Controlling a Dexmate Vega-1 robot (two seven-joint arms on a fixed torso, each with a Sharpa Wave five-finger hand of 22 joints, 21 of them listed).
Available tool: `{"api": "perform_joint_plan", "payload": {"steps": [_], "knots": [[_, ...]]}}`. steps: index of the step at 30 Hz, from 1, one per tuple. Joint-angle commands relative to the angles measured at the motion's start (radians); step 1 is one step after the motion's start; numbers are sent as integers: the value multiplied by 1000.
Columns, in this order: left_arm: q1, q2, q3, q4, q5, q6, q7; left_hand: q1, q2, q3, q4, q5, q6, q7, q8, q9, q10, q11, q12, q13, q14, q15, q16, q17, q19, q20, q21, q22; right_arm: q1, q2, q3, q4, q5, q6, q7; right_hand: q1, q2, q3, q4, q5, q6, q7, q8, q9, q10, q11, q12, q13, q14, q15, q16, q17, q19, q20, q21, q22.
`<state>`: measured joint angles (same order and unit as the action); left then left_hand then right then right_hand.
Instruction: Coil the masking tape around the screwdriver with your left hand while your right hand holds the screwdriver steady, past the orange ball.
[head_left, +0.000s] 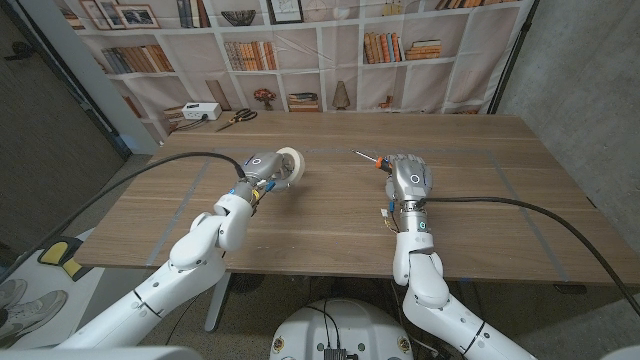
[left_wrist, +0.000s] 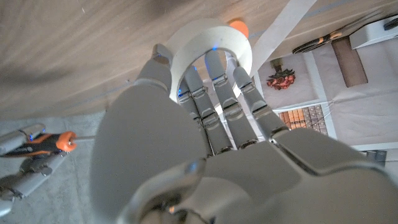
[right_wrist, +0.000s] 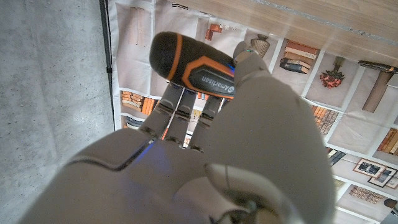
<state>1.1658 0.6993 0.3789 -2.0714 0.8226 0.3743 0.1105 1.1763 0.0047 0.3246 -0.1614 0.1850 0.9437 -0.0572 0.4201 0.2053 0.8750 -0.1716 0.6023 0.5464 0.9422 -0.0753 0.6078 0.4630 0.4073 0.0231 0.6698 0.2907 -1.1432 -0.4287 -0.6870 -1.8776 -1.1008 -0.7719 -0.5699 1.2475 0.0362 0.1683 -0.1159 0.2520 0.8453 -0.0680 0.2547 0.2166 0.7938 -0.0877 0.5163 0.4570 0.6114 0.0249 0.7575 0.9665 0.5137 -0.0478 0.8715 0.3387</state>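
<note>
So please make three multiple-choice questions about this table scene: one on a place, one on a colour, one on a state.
1. Where does the masking tape roll sit?
A. at the left hand
B. beside the scissors
C. at the table's right edge

2. What colours is the screwdriver handle?
A. blue and white
B. black and orange
C. all red

3. What is the right hand doing?
A. holding nothing, fingers apart
B. holding the tape roll
C. holding the screwdriver

Answers:
1 A: the head view shows the roll at the left hand's fingers.
2 B: the right wrist view shows it.
3 C: its fingers wrap the handle.
</note>
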Motion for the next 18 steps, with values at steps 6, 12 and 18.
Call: {"api": "perform_joint_plan", "payload": {"steps": [6, 12, 18], "knots": [[-80, -72, -74, 102, -354, -223, 212, 123, 101, -9, 0, 5, 66, -42, -6, 3, 27, -10, -1, 9, 86, -165, -3, 28, 12, -3, 24, 7, 11, -10, -4, -13, -4, 30, 30, 85, 99, -7, 0, 5, 220, -15, 5, 5, 205, 6, -1, 5, 452, -253, -8, 26, -9, -151, 10, -1], [-120, -77, -71, 115, -410, -267, 193, 129, 103, -12, 1, 5, 70, -31, -7, 3, 20, -6, -5, 16, 81, -165, -9, 34, 22, -11, 39, 9, 13, -11, -4, -15, 4, 49, 35, 85, 95, -11, 0, 7, 226, -18, 6, 5, 211, 5, -1, 6, 452, -253, -11, 30, -13, -151, 13, -4], [-161, -75, -69, 120, -468, -296, 140, 132, 103, -15, 2, 5, 72, -29, -8, 3, 21, -6, -6, 19, 82, -165, -10, 39, 22, -10, 47, 9, 24, -13, -8, -12, 5, 70, 45, 86, 90, -17, 0, 10, 237, -17, 8, 5, 218, 8, -6, -1, 452, -253, -17, 33, -18, -152, 17, -7]]}}
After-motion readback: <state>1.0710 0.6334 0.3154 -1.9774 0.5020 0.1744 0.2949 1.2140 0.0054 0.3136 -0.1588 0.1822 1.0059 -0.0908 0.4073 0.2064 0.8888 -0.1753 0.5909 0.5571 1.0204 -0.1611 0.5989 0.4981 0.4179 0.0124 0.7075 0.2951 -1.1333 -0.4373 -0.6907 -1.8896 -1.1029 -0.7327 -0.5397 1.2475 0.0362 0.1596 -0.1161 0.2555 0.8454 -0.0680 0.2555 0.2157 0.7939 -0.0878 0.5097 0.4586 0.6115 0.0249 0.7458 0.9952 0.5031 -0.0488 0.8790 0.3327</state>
